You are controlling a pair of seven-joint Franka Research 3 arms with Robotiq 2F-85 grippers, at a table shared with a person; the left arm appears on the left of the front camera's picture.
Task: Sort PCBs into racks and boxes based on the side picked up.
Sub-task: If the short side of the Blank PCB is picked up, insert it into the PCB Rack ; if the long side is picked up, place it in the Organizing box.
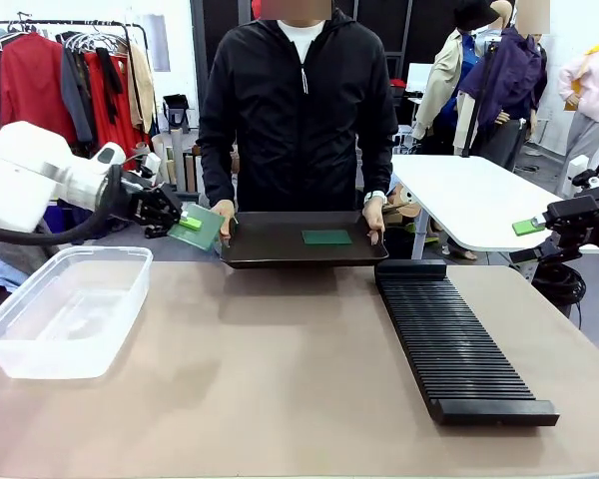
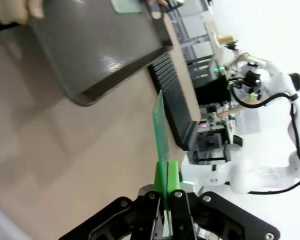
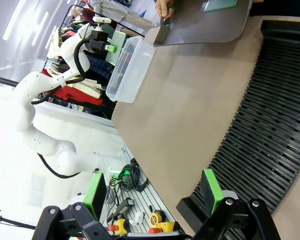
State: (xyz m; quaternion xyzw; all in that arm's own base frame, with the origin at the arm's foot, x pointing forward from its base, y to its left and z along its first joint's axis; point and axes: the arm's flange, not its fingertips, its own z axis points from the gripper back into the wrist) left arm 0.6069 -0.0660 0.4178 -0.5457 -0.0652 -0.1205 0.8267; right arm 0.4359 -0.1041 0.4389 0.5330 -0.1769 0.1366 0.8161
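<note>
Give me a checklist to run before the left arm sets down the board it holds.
1. Grip: left hand shut on the PCB: ok.
2. The tub is open-topped with nothing in it: ok.
3. The rack has free slots: ok.
4. The right hand is open, off at the table's side: ok.
5. The person's hands are on the tray, away from the tub: ok.
6. Which PCB face decides its place: cannot tell.

White, rounded left arm (image 1: 25,175) carries a black cable (image 1: 40,240) and black end effector (image 1: 187,222).
</note>
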